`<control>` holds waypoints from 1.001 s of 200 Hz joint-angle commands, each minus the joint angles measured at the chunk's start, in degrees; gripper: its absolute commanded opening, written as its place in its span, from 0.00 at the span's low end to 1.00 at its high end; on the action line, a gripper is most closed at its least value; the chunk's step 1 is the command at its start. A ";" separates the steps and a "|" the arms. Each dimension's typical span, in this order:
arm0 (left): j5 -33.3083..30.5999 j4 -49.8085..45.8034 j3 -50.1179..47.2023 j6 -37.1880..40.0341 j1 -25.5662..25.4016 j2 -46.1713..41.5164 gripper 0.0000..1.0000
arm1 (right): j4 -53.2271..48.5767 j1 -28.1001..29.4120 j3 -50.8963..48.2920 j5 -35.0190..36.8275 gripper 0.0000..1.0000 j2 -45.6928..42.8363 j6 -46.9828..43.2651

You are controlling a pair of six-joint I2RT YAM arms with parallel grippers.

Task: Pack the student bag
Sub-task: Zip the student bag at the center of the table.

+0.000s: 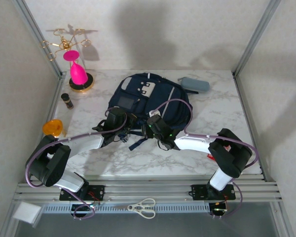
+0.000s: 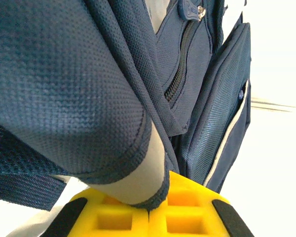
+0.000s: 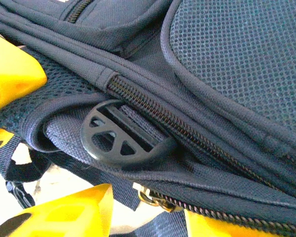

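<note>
On a marble-topped table (image 1: 222, 123), seen from above, the student bag (image 1: 153, 98) lies flat at the centre. Its top points to 12 o'clock and its dark straps (image 1: 137, 143) trail off the 6 o'clock edge toward the two arms.

The left gripper (image 2: 148, 213), working at the bag's 8 o'clock corner, is clamped fully closed on a rolled fold of navy cloth with a light grey edge. Its yellow fingers (image 2: 113, 219) meet around the fabric.

The right gripper (image 3: 148, 217) sits at the bag's 6 o'clock edge. Its jaws are part-way apart, with a zip seam and a brass-coloured zip pull (image 3: 150, 198) between them. Whether they actually bite on the cloth cannot be told. At 11 o'clock of that gap, a black plastic strap buckle (image 3: 121, 136) lies tucked into a mesh fold beside a closed zip (image 3: 153, 107).

A grey pencil case (image 1: 195, 85) waits near the bag's 2 o'clock shoulder.

The bag looks soft and limp, so it is likely to sag, fold and slide on the smooth stone rather than lift as one piece. A flat panel offers little to pinch. The firmer holds appear to be the piped seams, the webbing straps and the zip pull. The buckle is hard and probably slippery. Opening the bag for packing will likely need one hand pinning cloth while the other draws the zip.
</note>
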 commanded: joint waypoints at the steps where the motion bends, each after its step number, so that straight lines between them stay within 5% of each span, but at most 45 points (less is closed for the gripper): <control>1: 1.44 4.73 3.89 0.89 -0.82 -2.51 0.00 | 7.22 -0.66 -1.45 2.43 0.41 0.24 -3.21; 69: -1.03 2.04 4.77 2.66 -0.30 -2.84 0.00 | 8.96 -0.57 -5.39 -0.52 0.17 -4.41 -4.45; 126: -3.26 -1.18 3.48 4.87 4.66 -4.16 0.00 | -4.08 -0.56 -5.05 2.32 0.00 -8.16 3.86; 200: -2.43 -7.71 7.96 16.10 15.15 0.25 0.00 | -20.97 -0.89 -6.48 2.16 0.00 -14.83 10.61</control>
